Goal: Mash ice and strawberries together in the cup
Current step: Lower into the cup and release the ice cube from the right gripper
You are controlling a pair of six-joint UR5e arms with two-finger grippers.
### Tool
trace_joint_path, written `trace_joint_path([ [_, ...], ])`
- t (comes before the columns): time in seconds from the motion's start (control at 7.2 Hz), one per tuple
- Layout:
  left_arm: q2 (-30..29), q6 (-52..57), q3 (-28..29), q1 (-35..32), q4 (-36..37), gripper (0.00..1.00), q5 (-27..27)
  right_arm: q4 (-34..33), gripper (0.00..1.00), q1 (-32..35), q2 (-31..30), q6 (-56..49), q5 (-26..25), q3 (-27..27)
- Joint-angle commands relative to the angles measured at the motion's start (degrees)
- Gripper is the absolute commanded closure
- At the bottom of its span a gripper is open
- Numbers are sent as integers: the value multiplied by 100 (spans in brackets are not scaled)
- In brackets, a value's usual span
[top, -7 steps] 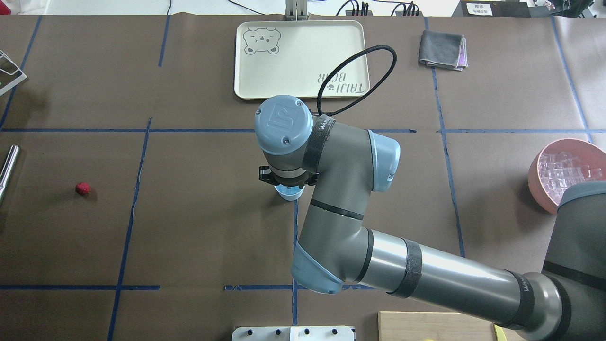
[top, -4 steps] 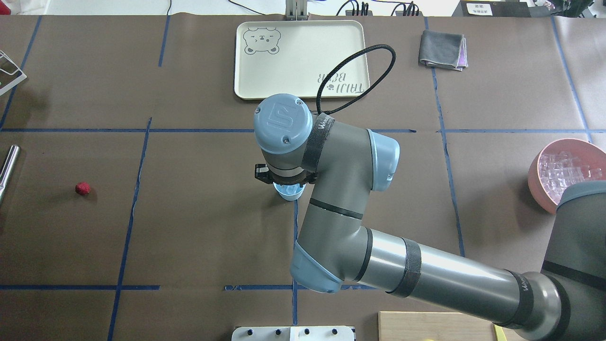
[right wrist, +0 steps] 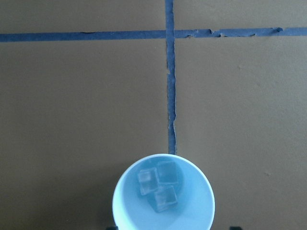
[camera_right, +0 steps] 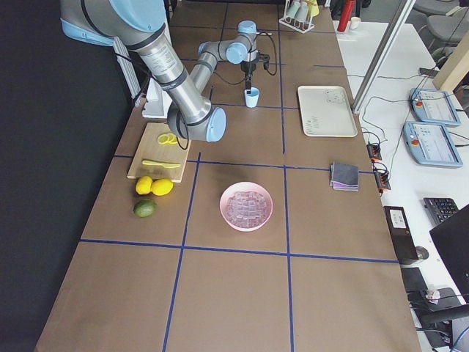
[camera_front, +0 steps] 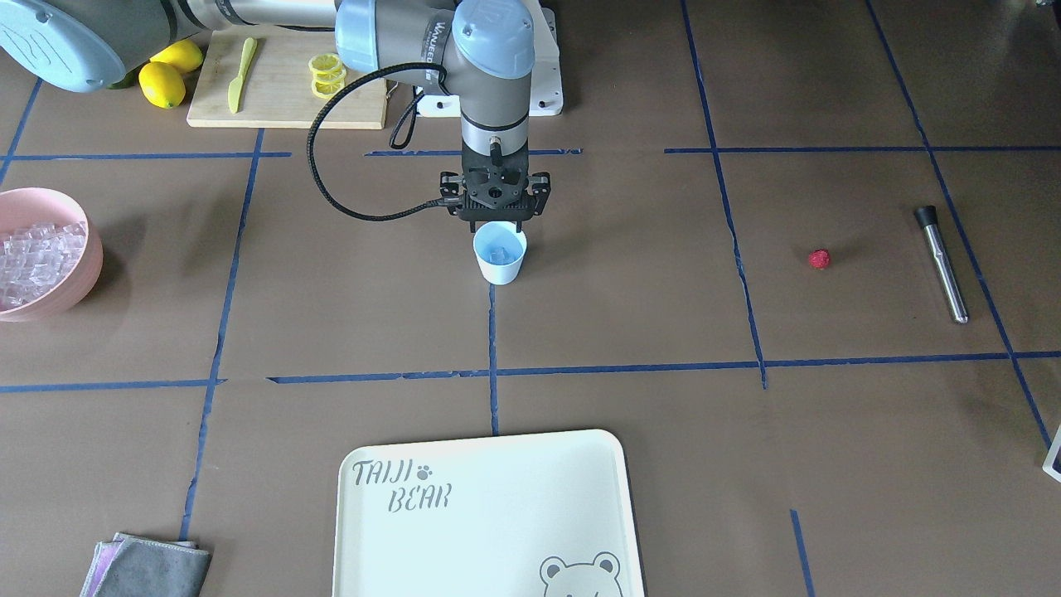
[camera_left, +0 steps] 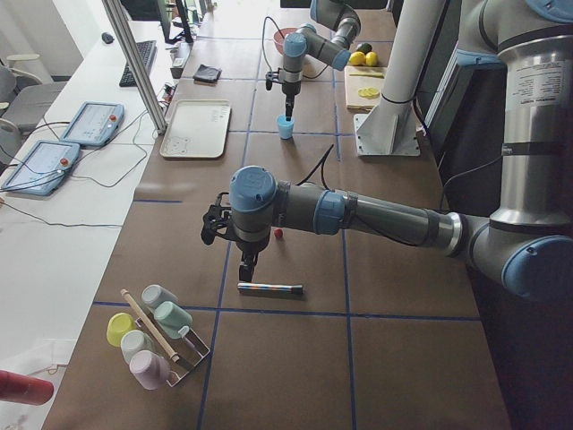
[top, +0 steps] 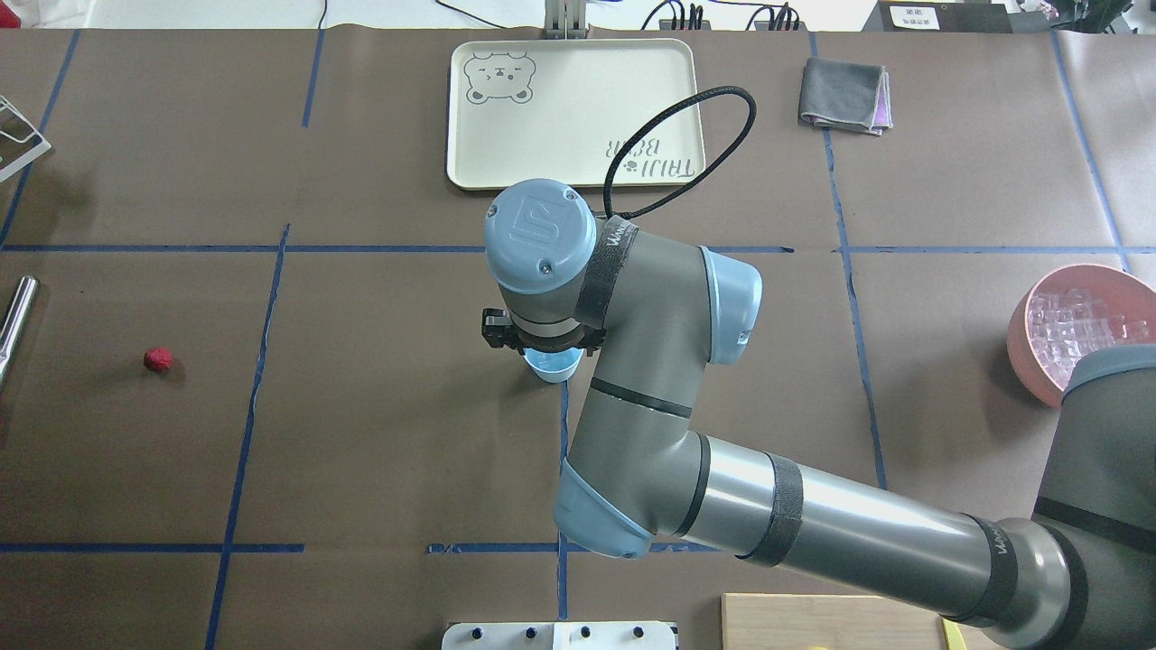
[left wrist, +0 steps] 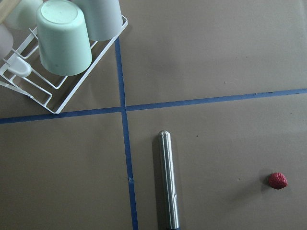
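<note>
The light-blue cup (camera_front: 500, 255) stands at the table's middle, also in the overhead view (top: 553, 366). In the right wrist view the cup (right wrist: 125, 211) holds three ice cubes (right wrist: 158, 184). My right gripper (camera_front: 496, 222) hangs straight above the cup's rim, open and empty. The red strawberry (camera_front: 819, 259) lies alone on the table far to my left, also in the left wrist view (left wrist: 277, 180). My left gripper (camera_left: 245, 269) hovers above the table near the berry; it shows only in the exterior left view, so I cannot tell its state.
A metal muddler (camera_front: 943, 264) lies beyond the berry. A pink bowl (camera_front: 83, 278) of ice sits at my far right. A cream tray (camera_front: 489, 514) and a grey cloth (camera_front: 149, 566) lie across the table. Cutting board (camera_front: 286, 95), lemons (camera_front: 162, 83), cup rack (left wrist: 62, 43).
The right wrist has shifted and turned slightly to the left above the cup. The cup, the berry and the bowl have not moved.
</note>
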Motion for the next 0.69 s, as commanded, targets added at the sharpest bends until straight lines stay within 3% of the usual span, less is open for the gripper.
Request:
trace_joint_path([
  [0.0,-42,17,-17,0,-9,0,50,3,0,9,109,96,-93,25],
  [0.42,-42,-9,-358,201,-79,0,16,-40,0,140,181,88,-260,77],
  [0.56,-33,-705,-630,481,-140,0,-10,-58,0,254,181,79,-235,121],
])
